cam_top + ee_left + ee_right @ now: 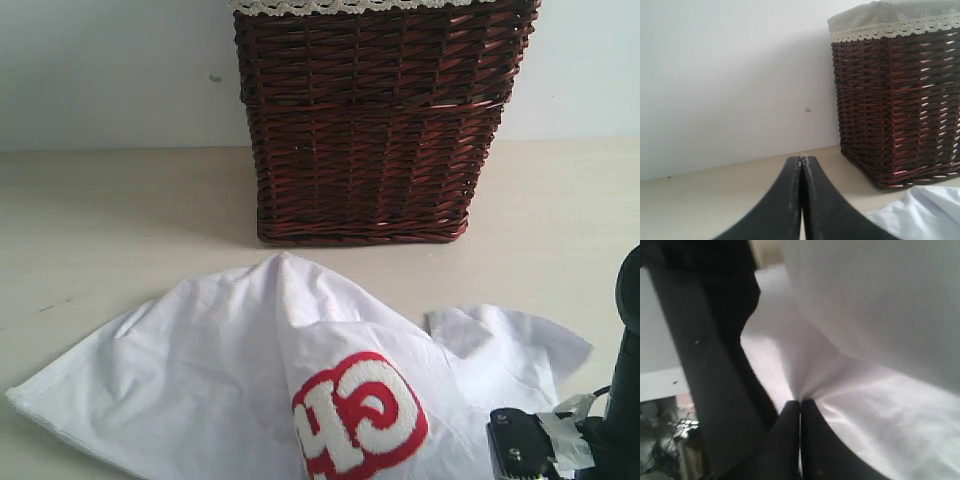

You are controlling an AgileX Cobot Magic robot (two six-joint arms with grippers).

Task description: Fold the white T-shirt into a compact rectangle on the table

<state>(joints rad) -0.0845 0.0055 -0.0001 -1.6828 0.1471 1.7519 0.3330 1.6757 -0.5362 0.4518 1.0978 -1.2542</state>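
White T-shirt [230, 380] pinched in right hand [800, 403]; left hand [801, 160] closed, empty. Lift slowly, holding cloth taut.

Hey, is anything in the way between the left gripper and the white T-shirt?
Nothing visible does. In the left wrist view only bare table lies between the shut left gripper and the white T-shirt. The wicker basket stands beyond the shirt, by the wall, not between them.
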